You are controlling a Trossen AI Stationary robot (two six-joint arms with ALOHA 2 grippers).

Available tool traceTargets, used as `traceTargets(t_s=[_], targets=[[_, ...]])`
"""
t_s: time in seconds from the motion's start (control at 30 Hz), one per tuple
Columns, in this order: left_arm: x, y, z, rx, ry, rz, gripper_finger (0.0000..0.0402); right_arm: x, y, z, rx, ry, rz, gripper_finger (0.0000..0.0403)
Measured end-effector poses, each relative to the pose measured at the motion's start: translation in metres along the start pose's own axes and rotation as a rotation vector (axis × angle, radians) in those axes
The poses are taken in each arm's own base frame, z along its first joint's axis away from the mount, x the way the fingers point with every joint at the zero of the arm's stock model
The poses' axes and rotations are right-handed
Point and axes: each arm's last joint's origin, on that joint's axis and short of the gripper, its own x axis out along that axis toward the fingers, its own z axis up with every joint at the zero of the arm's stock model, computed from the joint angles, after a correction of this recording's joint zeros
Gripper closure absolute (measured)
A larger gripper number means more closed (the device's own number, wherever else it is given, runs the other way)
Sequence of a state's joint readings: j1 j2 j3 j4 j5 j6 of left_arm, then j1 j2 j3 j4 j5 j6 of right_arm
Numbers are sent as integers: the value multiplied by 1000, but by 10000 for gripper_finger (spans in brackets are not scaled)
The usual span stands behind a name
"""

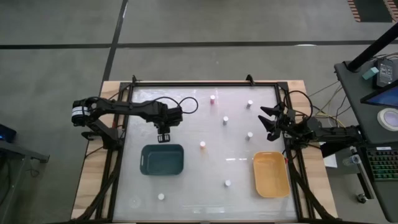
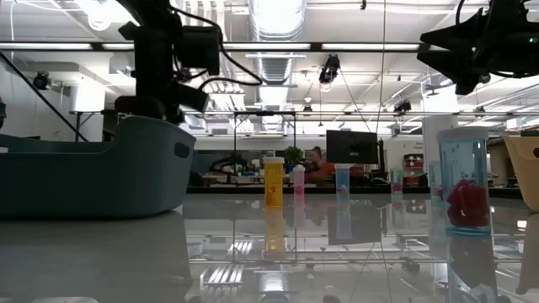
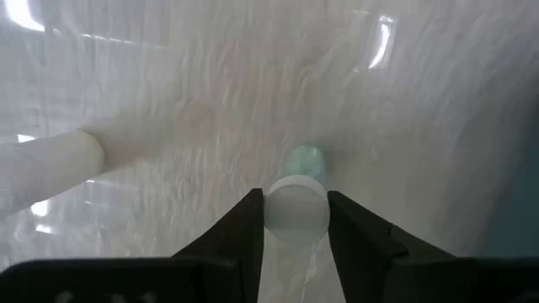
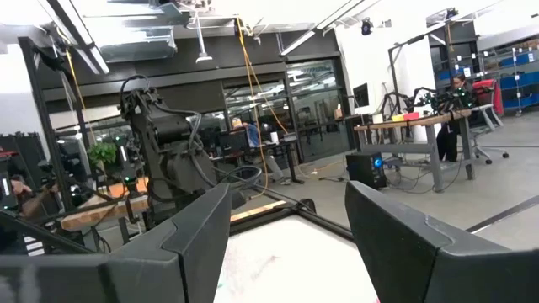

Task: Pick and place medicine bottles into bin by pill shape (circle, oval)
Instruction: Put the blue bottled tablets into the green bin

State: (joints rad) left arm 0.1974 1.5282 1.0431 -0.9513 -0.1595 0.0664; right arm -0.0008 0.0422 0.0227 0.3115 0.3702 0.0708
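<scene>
My left gripper (image 1: 164,136) hangs just behind the far rim of the dark teal bin (image 1: 162,159). In the left wrist view its fingers (image 3: 249,229) press on both sides of a medicine bottle's white cap (image 3: 295,210); the bottle stands upright on the table. In the low view the teal bin (image 2: 93,168) hides this bottle. Several other medicine bottles stand loose on the table, among them one with an orange body (image 1: 203,145) and one (image 1: 226,119) further back. My right gripper (image 1: 268,121) waits open at the table's right side, behind the yellow-orange bin (image 1: 271,174).
More bottles stand at the back (image 1: 212,98), back right (image 1: 250,103) and near the front edge (image 1: 161,196), (image 1: 227,183). A black frame borders the table. In the low view a clear bottle with red pills (image 2: 463,181) stands close to the camera.
</scene>
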Motion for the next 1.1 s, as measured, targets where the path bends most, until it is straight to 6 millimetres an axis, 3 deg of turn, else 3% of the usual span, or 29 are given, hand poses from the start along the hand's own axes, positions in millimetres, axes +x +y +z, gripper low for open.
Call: traceTargets(t_s=[0.3,0.53,0.8,1.1], targets=[[-50,7,13,-5,-49,41,306,0,0,0,-1,0,0,177],[-92,-2,25,-7,-149,56,306,0,0,0,0,-3,0,177],[-124,-38,26,-30,-225,23,306,0,0,1,2,-7,0,177],[-140,-90,1,-122,-149,-22,306,0,0,1,2,-8,0,177]])
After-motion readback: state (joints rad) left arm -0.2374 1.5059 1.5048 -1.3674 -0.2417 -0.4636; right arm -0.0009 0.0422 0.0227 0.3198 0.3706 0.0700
